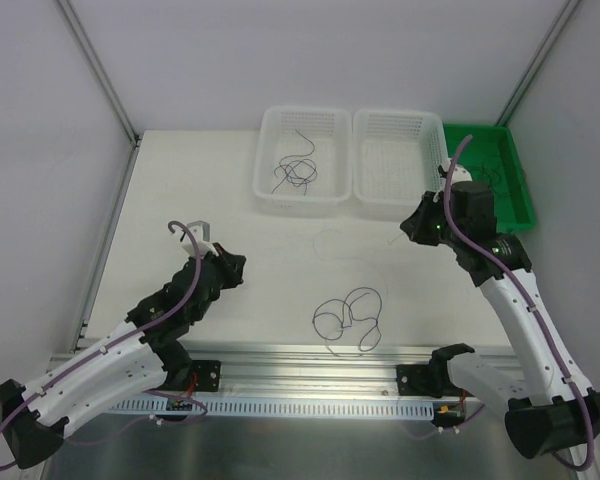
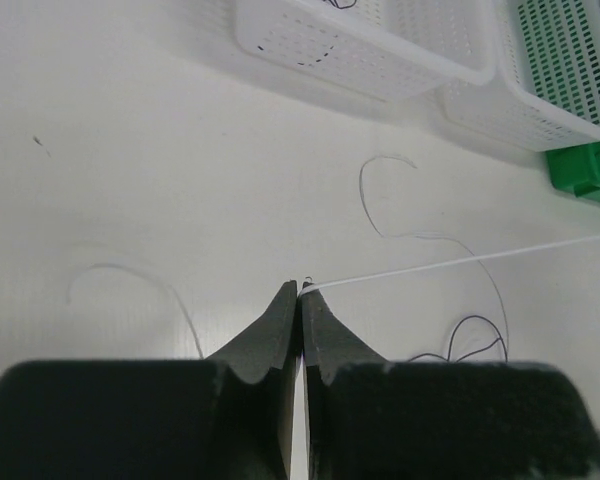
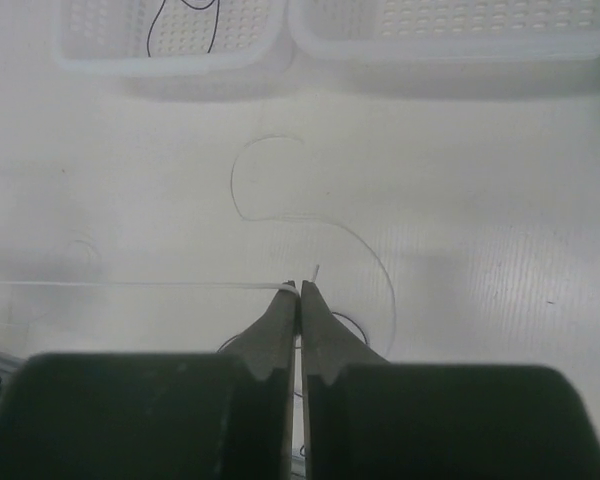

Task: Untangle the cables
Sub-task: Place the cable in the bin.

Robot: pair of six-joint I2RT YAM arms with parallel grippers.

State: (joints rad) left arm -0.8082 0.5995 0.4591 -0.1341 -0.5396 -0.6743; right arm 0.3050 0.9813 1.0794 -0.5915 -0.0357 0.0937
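Both arms are engaged on a single wire. The left gripper (image 2: 300,290) has its jaws pressed together, with one end of a pale strand (image 2: 460,262) pinched at the very tips. The right gripper (image 3: 299,288) is closed in the same way on the opposite end. Between them the strand runs dead straight, on the arms' side of the left white basket (image 1: 302,206), and appears lifted off the table (image 1: 180,200). This reads as a deliberate pull from both ends, so that one wire is drawn out clear of the rest and can be handled alone. Tip-only holds suit a wire this fine but leave little margin, so a slip from either pinch is judged the main risk. A dark bundle (image 1: 348,312) of overlapping loops lies on the table further toward the arms from that basket, apart from both grippers, and is judged not yet separated. A loose grey strand (image 2: 363,195) lies curled flat between the basket and the bundle. Several dark cables (image 1: 298,172) rest inside the basket itself, seemingly put there as finished pieces, though they overlap one another. The second white basket (image 1: 400,205), directly right of the first, shows no contents that can be made out.
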